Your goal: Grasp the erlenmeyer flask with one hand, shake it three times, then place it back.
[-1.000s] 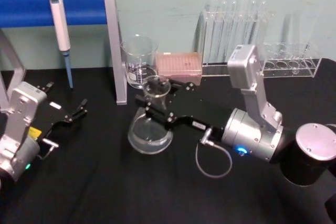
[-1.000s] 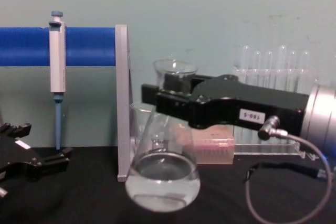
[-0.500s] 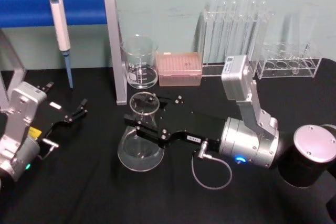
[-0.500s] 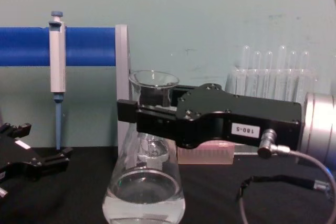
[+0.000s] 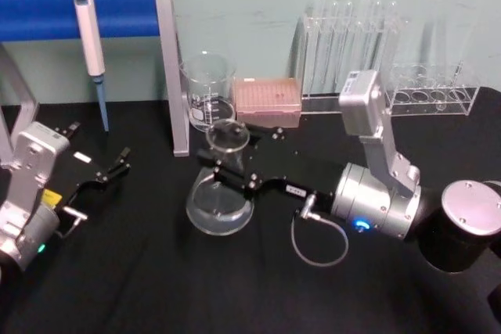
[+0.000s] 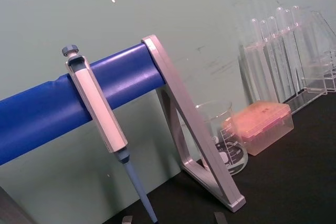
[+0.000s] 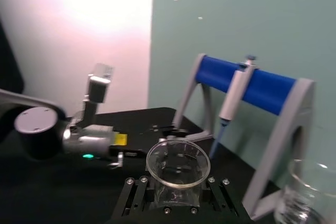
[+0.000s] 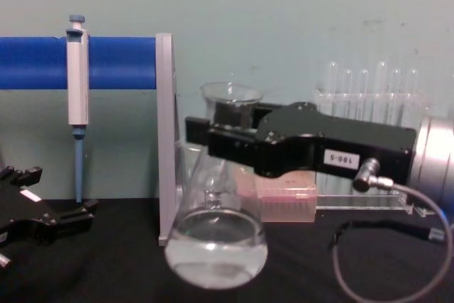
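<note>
Far left, the left gripper (image 5: 116,167) rests low over the black table (image 5: 141,287), well apart from the glassware. It is open.

Behind it, a pipette (image 5: 88,37) hangs upright on the blue bar of a stand (image 5: 39,12). The stand's grey end post comes down to the table just left of a glass beaker (image 5: 208,91).

Centre: the erlenmeyer flask (image 5: 221,201) is in front of the beaker, with clear liquid pooled in its wide base. It is tilted, the rim leaning slightly to the right. In the chest view part of the underside of the base (image 8: 216,257) is visible, and the base appears raised off the table.

The right gripper (image 5: 229,163) reaches in from the right and is clamped on the flask's neck, just below the flared rim, one jaw on each side. In the right wrist view the rim (image 7: 178,163) sits between the two jaws.

Behind the flask, a pink tip box (image 5: 268,99) stands beside the beaker. Far right, a clear rack of test tubes (image 5: 352,44) stands against the wall.
</note>
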Available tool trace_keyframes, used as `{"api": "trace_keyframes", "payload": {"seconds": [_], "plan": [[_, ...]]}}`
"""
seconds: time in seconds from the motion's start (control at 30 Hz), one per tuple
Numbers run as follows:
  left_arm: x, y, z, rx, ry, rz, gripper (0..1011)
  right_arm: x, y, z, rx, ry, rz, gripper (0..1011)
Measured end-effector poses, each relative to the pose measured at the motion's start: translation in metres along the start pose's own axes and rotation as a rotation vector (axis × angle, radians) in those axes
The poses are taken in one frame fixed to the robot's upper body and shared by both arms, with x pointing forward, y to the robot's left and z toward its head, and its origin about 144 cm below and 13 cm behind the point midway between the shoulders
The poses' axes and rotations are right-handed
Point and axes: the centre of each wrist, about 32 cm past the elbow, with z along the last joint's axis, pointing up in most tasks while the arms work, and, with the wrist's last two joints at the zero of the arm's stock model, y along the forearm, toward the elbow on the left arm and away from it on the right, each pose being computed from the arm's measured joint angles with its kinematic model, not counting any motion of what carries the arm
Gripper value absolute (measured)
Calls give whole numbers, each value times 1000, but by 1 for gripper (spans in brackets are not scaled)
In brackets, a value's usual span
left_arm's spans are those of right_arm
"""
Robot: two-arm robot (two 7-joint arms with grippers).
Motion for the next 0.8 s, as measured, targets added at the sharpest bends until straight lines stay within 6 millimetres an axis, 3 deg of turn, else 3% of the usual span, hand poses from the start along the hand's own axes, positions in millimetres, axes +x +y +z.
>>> {"api": "trace_keyframes", "payload": {"seconds": [0.8], "plan": [[0, 0, 0, 0, 0, 0, 1001, 22, -29, -2, -5, -13, -358, 449]]}}
